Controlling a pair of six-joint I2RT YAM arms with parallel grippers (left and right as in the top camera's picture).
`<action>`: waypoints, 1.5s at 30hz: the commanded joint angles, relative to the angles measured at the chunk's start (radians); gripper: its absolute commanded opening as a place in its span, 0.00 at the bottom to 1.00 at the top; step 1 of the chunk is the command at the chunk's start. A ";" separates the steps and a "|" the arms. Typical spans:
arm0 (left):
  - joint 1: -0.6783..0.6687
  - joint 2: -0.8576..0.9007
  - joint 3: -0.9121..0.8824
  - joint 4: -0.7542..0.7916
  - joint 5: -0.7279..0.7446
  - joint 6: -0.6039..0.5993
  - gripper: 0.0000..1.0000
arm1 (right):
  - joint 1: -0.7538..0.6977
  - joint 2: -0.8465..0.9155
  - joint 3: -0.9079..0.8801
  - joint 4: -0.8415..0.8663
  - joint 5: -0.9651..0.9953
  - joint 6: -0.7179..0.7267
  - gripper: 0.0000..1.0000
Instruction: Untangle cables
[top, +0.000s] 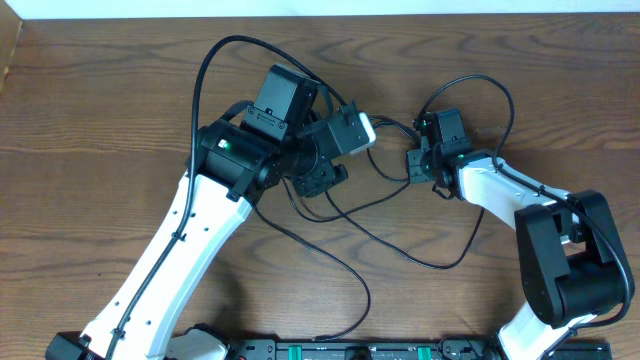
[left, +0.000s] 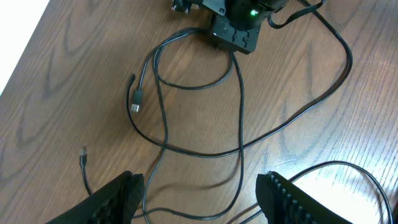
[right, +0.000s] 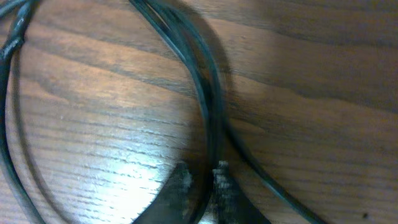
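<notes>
Two black cables (right: 208, 124) run between the right claw (right: 202, 180), pinched shut on them.

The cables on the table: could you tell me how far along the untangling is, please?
Nothing looks done: the cables lie looped and crossing. In hand: the right end effector is pinching a black strand, while the left end effector hovers open. Left: separating every cord.

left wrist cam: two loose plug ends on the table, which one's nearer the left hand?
The lower plug end, near the frame's left edge just above the left hand. The other plug end lies farther up, beside the cable loop.
</notes>
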 joint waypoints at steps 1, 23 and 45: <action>0.003 0.008 0.003 0.002 0.015 -0.005 0.64 | 0.018 0.013 0.012 0.000 0.000 0.007 0.01; 0.003 0.009 0.003 0.002 0.015 -0.005 0.64 | 0.018 -0.279 0.014 -0.009 0.042 0.002 0.01; 0.003 0.010 0.002 0.005 0.019 -0.005 0.64 | 0.029 -0.623 0.014 -0.047 -0.030 -0.089 0.01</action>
